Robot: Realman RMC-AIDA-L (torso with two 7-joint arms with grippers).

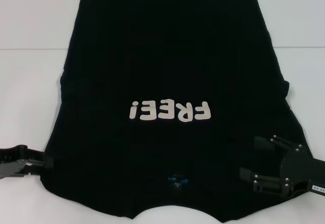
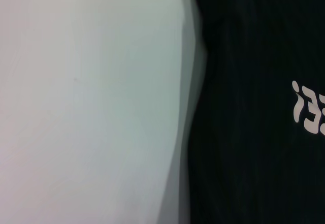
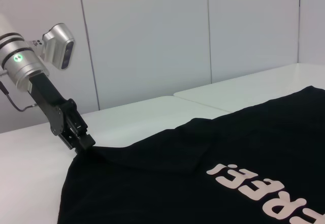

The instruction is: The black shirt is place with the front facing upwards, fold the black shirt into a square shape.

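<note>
The black shirt [image 1: 167, 56] lies spread front-up on the white table, its collar and small blue neck label [image 1: 176, 179] towards me. The white "FREE!" lettering [image 1: 170, 111] reads upside down. At the shirt's near left corner my left gripper [image 1: 49, 162] is half open at the cloth edge; the right wrist view shows this left gripper [image 3: 86, 144] half open at the shirt [image 3: 228, 148] there. Over the near right shoulder area my right gripper [image 1: 252, 159] hovers open, nothing between its fingers. The left wrist view shows only the shirt's edge [image 2: 254, 158], part of the lettering and the table.
The white table [image 1: 30, 31] extends on both sides of the shirt, with a seam line [image 1: 30, 49] running across it. A sleeve flap [image 3: 195, 150] lies folded over the shirt's body. A pale panelled wall [image 3: 152, 31] stands behind the table.
</note>
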